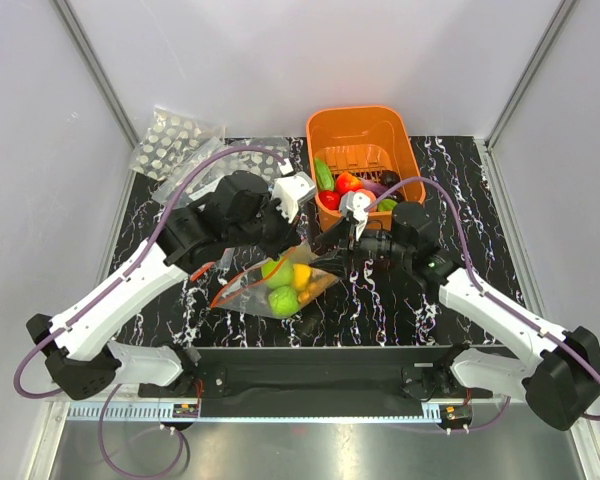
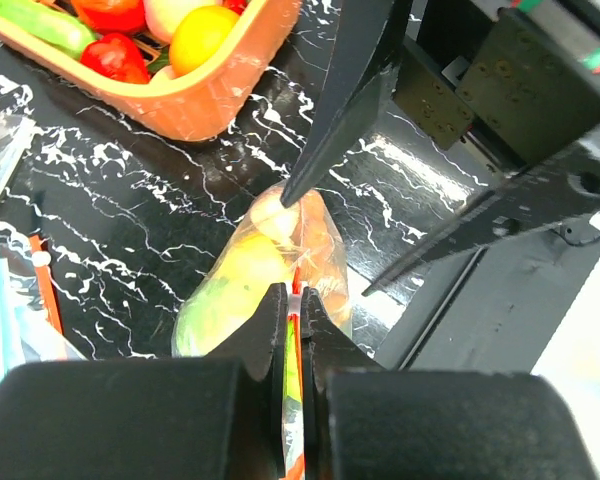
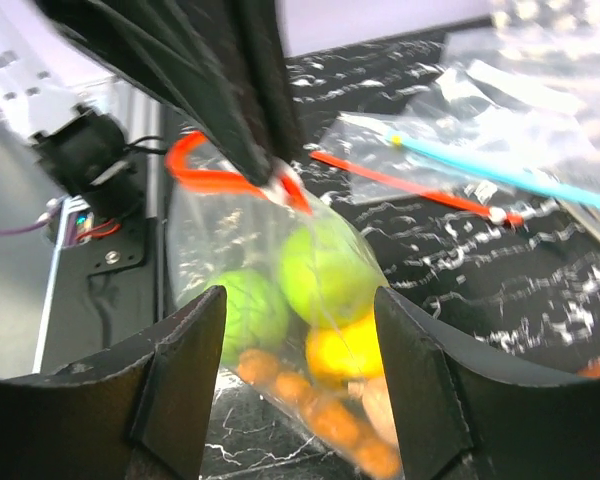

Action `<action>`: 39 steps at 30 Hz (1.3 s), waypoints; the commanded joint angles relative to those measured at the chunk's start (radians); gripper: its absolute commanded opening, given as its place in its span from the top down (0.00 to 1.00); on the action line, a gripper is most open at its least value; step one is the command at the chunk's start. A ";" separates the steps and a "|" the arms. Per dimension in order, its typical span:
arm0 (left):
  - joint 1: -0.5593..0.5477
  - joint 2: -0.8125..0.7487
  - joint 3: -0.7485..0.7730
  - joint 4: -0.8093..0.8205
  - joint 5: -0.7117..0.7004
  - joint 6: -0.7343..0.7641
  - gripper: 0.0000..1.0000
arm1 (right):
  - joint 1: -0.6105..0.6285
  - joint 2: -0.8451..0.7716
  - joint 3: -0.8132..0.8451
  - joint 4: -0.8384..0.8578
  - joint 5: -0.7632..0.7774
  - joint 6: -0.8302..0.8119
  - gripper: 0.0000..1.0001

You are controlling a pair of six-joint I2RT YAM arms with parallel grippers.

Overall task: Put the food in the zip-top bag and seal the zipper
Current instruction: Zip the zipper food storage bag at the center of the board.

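Pinching seems to be the whole job of the left gripper (image 2: 295, 300) here: its fingers are closed flat on the zipper (image 3: 208, 178), with the red-orange strip squeezed between the pads and the zip-top bag (image 1: 245, 287) trailing away from the tips. My guess is it's acting as an anchor, holding the mouth edge up and steady so the other arm has something firm to work against. The right gripper (image 3: 298, 300) is spread wide with nothing in it. From its own wrist camera the bag sits straight ahead, framed between the two open fingers, close but not touching as far as I can tell. Inside the bag you can see a green apple, a small green cabbage, a yellow pepper (image 3: 345, 355) and some orange pieces (image 3: 315, 405) bunched at the closed end. From above, the bag hangs above the black marbled mat (image 1: 460, 200) between the two arms, nearer the robot than the orange basket (image 1: 395, 135). That basket holds more food, including a tomato (image 1: 348, 182) and a cucumber (image 1: 323, 173). So I'd say the loading is only partly done, or the arms are lining up for the seal. I can't tell whether any of the zipper is pressed shut. A blue-stripped bag (image 3: 510, 175) lies off to the side, not involved.
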 commanded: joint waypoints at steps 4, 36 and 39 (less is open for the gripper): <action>-0.010 -0.033 -0.007 0.030 0.076 0.041 1.00 | -0.006 0.040 0.107 -0.028 -0.161 -0.087 0.32; -0.033 -0.020 -0.023 0.033 0.059 0.056 0.53 | -0.005 0.117 0.189 -0.098 -0.290 -0.081 1.00; -0.036 -0.008 -0.015 0.030 0.073 0.056 0.64 | -0.006 0.110 0.187 -0.104 -0.289 -0.086 1.00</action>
